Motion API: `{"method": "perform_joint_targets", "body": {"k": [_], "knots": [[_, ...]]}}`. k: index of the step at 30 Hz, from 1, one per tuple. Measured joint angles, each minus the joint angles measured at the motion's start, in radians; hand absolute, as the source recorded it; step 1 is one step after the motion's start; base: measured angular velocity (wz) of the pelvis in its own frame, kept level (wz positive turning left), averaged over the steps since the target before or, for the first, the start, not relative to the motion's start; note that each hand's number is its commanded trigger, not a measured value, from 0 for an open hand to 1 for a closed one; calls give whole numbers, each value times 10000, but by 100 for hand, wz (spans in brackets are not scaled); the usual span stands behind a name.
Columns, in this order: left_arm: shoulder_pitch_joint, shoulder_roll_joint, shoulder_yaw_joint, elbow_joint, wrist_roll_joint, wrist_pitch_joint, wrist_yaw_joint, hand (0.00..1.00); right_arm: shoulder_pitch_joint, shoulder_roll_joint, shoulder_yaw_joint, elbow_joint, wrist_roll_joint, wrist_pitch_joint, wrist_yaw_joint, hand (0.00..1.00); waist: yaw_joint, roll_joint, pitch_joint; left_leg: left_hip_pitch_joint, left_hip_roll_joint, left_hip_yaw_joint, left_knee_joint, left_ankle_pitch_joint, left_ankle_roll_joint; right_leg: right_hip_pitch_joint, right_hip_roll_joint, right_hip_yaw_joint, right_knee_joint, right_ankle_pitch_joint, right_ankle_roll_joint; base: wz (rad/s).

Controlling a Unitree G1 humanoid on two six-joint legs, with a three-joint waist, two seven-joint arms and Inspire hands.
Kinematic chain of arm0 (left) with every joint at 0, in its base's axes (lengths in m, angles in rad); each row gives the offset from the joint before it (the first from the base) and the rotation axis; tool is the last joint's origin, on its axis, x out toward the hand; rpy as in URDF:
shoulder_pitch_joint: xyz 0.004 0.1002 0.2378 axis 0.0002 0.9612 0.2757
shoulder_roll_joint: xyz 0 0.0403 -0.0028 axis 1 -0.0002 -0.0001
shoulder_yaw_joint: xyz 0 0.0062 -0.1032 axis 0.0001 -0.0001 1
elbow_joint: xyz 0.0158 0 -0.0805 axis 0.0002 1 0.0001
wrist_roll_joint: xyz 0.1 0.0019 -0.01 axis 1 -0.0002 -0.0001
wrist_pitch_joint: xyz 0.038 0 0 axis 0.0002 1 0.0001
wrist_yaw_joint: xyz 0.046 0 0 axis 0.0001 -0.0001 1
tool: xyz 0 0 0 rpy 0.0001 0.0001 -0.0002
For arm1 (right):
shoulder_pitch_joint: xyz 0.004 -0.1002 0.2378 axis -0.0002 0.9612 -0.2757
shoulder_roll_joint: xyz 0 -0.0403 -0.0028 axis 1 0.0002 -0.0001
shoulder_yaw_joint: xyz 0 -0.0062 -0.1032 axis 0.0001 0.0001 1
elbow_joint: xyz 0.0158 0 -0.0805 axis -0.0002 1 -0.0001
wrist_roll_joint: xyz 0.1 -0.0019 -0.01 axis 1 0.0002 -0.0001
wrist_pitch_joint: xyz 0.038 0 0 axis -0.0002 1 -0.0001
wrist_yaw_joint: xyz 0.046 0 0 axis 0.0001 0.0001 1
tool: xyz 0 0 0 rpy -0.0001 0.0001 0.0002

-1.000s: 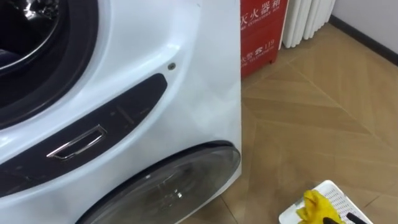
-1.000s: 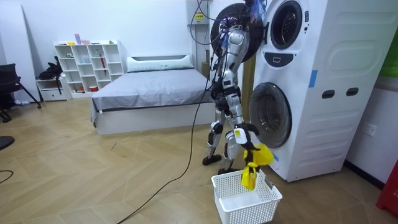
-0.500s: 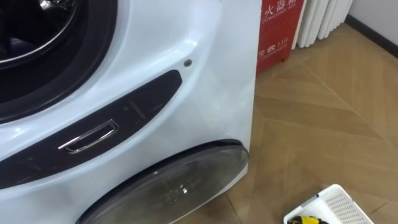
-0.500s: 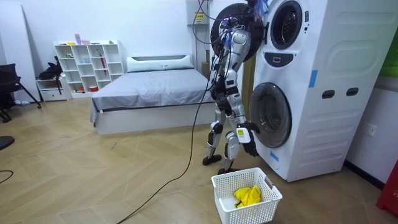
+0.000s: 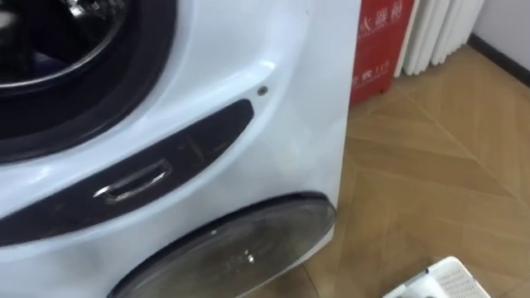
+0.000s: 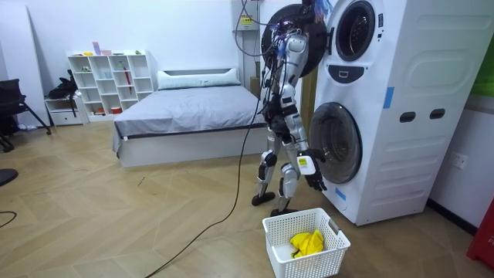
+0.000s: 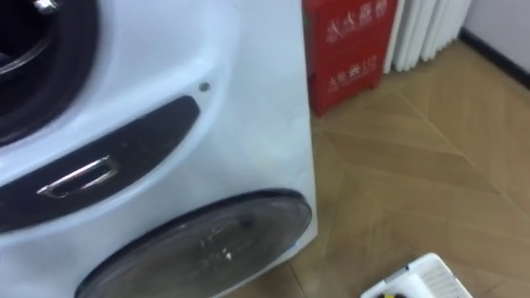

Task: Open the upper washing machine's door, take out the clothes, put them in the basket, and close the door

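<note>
**When Clothes Leave the Drum: Handling and Hold Points**

As seen in the left eye view, the washing machine stands close ahead. The dark rim of its upper drum is at top left, with a dark panel below it and the closed lower door under that. What lies inside the drum cannot be made out. One corner of a white basket shows at lower right on the wood floor. A red cabinet stands beyond the machine.

The right eye view gives the same arrangement, with the basket corner again at lower right.

In the room view, the robot stands upright facing the machine, with a bed behind it. The upper door hangs open. The right hand hangs low beside the lower door and above the basket, with nothing seen in it. The hand is open. A yellow garment lies crumpled in the basket, on the floor just in front of the machine.

Handling, as a judgement:
- **Behaviour:** Expect clothes to be light, soft and limp, sagging and trailing once lifted. Damp cloth would weigh more and cling.
- **Where to hold:** Close the fingers on a bunched fold near the middle of a piece, not on an edge or a sleeve.
- **Clearance:** Lift the piece clear of the drum rim so nothing snags.
</note>
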Motion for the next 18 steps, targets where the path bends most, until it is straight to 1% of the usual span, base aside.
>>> {"method": "perform_joint_targets", "body": {"k": [1, 2, 3, 4, 5, 6, 7, 8, 9, 10, 11, 12, 13, 14, 15, 16, 17, 18], "knots": [[129, 7, 18, -128, 38, 3, -9, 0, 93, 17, 3, 0, 27, 10, 2, 0, 65, -37, -23, 75, 6, -26, 0, 1, -1, 95, -16, -57, -14, -23, -3, 23], [360, 2, 162, -312, 49, 7, -85, 0, 303, 37, 4, 10, 34, 30, 46, 0, 217, -108, -60, 274, 12, -103, 4, 2, -3, 315, -39, -119, -21, -67, -15, 27], [608, 5, 230, -490, 127, 21, -169, 0, 558, 50, 37, 18, -11, 90, 111, 0, 255, -239, -33, 488, 28, -282, 3, 5, -8, 665, -81, -307, -116, -120, -16, 33], [733, 5, 229, -553, 144, 24, -183, 0, 703, 73, 50, 23, -39, 98, 133, 0, 260, -296, -56, 581, 40, -373, -1, 10, -17, 829, -98, -410, -194, -136, -11, 47], [906, 6, 264, -570, 151, 25, -183, 0, 948, 176, 119, 82, -109, 98, 179, 0, 371, -425, -102, 772, 44, -473, -8, 24, -41, 1121, -159, -599, -256, -212, -12, 49], [1019, -11, 353, -586, 142, 48, -182, 0, 1159, 327, 228, 111, -232, 114, 216, 0, 443, -549, -126, 943, 75, -525, -21, 26, -45, 1402, -188, -781, -389, -245, -3, 49], [1053, -11, 370, -586, 145, 69, -181, 0, 1240, 416, 276, 129, -325, 155, 270, 0, 457, -616, -126, 1025, 96, -567, -41, 26, -45, 1561, -206, -921, -476, -257, 5, 58], [1142, -4, 400, -574, 218, 97, -175, 0, 1283, 605, 367, 371, -484, 267, 410, 0, 452, -792, -118, 1189, 129, -748, -75, 27, -46, 1856, -234, -1184, -632, -276, 5, 62], [1133, -12, 410, -565, 399, 105, -166, 0, 1267, 779, 528, 675, -563, 425, 520, 0, 477, -1015, -124, 1321, 144, -894, -99, 38, -64, 2124, -250, -1354, -759, -296, 9, 60], [1156, -32, 408, -558, 475, 118, -167, 0, 1256, 837, 590, 813, -577, 477, 571, 0, 489, -1101, -128, 1369, 146, -988, -122, 38, -64, 2241, -261, -1455, -818, -298, 7, 54], [1206, -104, 421, -577, 680, 145, -171, 0, 1305, 956, 604, 1036, -686, 545, 664, 0, 506, -1266, -116, 1472, 154, -1176, -169, 41, -70, 2475, -273, -1641, -981, -288, 19, 49], [1215, -137, 686, -658, 724, 144, -150, 0, 1321, 1029, 604, 1234, -832, 546, 682, 0, 557, -1376, -118, 1547, 154, -1359, -189, 41, -70, 2672, -286, -1795, -1112, -276, 38, 47], [1209, -128, 726, -653, 734, 159, -147, 0, 1360, 1050, 605, 1285, -890, 546, 677, 0, 595, -1415, -121, 1586, 153, -1417, -187, 41, -70, 2785, -285, -1831, -1195, -265, 59, 35], [1145, -131, 768, -651, 741, 222, -135, 0, 1449, 1089, 613, 1346, -1045, 551, 655, 0, 711, -1518, -88, 1710, 141, -1572, -190, 41, -70, 3002, -317, -1963, -1287, -255, 78, 27], [1136, -142, 778, -633, 756, 279, -124, 0, 1473, 1140, 624, 1555, -1181, 551, 652, 0, 727, -1620, -83, 1831, 145, -1674, -194, 41, -70, 3240, -329, -2072, -1436, -238, 101, 23], [1128, -133, 798, -623, 758, 298, -110, 0, 1509, 1175, 632, 1607, -1212, 575, 650, 0, 741, -1631, -89, 1890, 142, -1730, -208, 41, -70, 3335, -329, -2093, -1482, -242, 110, 23], [1092, -116, 800, -591, 760, 319, -105, 0, 1615, 1231, 696, 1610, -1224, 648, 644, 0, 773, -1712, -108, 1977, 139, -1817, -243, 41, -70, 3495, -326, -2146, -1591, -239, 133, 13], [1069, -128, 798, -559, 761, 339, -76, 0, 1640, 1259, 850, 1616, -1253, 726, 643, 0, 854, -1736, -87, 2055, 142, -1824, -282, 41, -70, 3593, -323, -2160, -1666, -240, 147, 7]]}}
